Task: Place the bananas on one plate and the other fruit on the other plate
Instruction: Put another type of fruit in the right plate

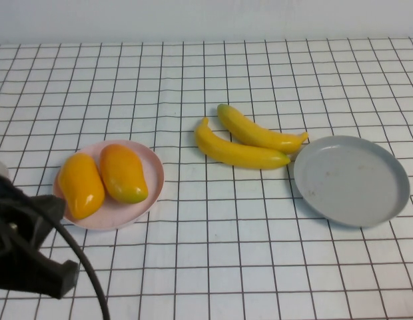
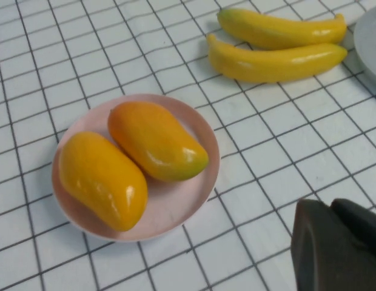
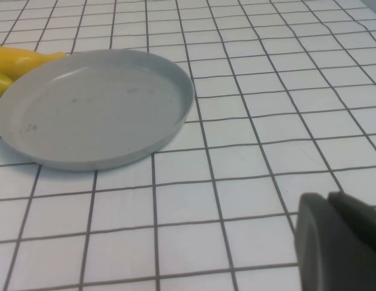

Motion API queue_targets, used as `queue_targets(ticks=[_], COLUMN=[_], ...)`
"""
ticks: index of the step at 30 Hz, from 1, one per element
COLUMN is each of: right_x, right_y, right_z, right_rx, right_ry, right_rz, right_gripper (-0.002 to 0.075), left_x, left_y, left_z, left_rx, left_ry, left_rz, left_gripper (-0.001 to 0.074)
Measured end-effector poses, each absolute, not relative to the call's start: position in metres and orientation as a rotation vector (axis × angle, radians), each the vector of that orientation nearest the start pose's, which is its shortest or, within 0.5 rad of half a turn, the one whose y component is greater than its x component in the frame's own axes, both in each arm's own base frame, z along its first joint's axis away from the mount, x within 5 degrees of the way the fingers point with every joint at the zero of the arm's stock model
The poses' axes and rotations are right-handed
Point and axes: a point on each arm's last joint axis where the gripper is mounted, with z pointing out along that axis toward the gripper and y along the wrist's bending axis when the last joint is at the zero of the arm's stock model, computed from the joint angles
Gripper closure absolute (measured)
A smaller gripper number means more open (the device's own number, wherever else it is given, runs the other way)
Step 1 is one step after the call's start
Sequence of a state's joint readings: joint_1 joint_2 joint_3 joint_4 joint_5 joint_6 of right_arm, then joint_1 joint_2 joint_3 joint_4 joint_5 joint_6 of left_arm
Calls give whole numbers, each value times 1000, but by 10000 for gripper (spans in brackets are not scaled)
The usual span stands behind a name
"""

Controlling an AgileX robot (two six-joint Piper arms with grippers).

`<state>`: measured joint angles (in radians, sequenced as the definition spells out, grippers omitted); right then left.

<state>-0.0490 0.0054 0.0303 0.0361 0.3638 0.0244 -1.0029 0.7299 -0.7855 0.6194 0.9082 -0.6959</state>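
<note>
Two orange-yellow mango-like fruits [image 1: 103, 179] lie side by side on the pale pink plate [image 1: 152, 193] at the left; they also show in the left wrist view [image 2: 130, 160]. Two yellow bananas [image 1: 250, 142] lie on the table between the plates, the tip of one close to the empty grey plate's [image 1: 353, 180] rim. My left gripper [image 2: 330, 206] is shut and empty, raised near the table's front left, nearer me than the pink plate [image 2: 188, 200]. My right gripper [image 3: 327, 197] is shut and empty, off to one side of the grey plate [image 3: 97, 112].
The table is covered by a white cloth with a black grid. My left arm [image 1: 23, 250] and its cable fill the front left corner of the high view. The right arm does not show in the high view.
</note>
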Motion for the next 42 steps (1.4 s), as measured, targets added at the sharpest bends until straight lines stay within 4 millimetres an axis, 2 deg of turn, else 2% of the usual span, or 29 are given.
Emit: queue_targets(ticks=[5, 8, 14, 19, 23, 34, 42], right_x=[54, 54, 54, 54, 54, 54, 54], right_y=[-1, -1, -1, -1, -1, -1, -1], right_z=[170, 170, 170, 170, 170, 170, 170], right_rx=[95, 95, 95, 96, 96, 109, 110], right_ry=[1880, 1880, 1880, 1880, 1880, 1879, 1879], right_rz=[22, 22, 22, 24, 25, 44, 46], right_gripper=[742, 742, 742, 742, 742, 742, 742], left_x=[102, 96, 77, 59, 49, 55, 53], left_y=[-78, -65, -32, -12, -5, -1, -1], left_z=[301, 287, 270, 249, 236, 185, 172], left_rx=[428, 387, 403, 283, 192, 75, 168], left_ry=[2023, 1988, 1806, 1688, 1591, 1731, 1865], left_rz=[-344, -386, -264, -123, -50, 37, 103], left_gripper=[736, 736, 737, 737, 737, 737, 737])
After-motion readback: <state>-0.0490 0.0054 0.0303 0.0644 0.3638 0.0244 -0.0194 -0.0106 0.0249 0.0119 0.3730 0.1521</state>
